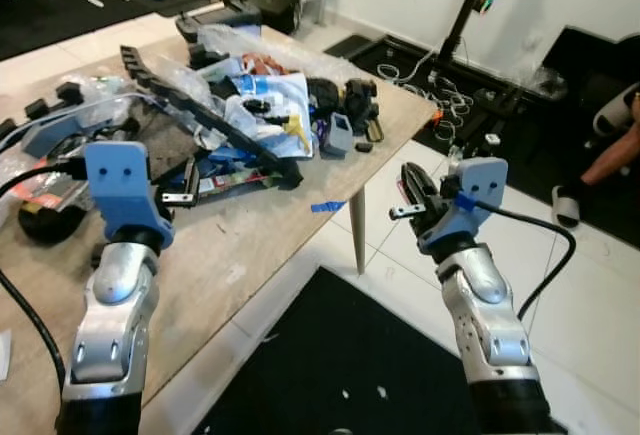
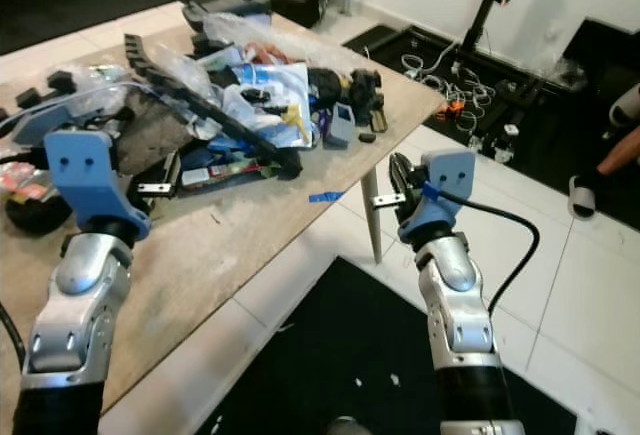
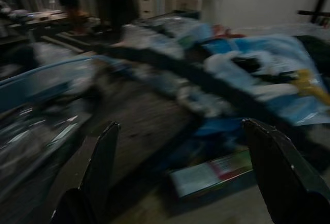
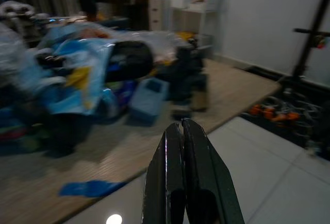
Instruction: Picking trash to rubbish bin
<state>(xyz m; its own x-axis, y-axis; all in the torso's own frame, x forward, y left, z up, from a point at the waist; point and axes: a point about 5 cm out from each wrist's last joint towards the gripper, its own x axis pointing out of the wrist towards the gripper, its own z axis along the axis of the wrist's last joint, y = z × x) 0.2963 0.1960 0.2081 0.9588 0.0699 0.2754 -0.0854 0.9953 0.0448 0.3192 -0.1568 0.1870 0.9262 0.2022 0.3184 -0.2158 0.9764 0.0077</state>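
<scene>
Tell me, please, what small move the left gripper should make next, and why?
Probably ease the left gripper forward and down toward the pile of trash on the table. Its fingers are spread open with nothing between them, while the right gripper is shut, empty and off the table's edge.

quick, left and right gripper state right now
Left gripper: open, holding nothing, over the cluttered table.
Right gripper: shut, nothing between its fingers, off the table's edge above the floor.
</scene>
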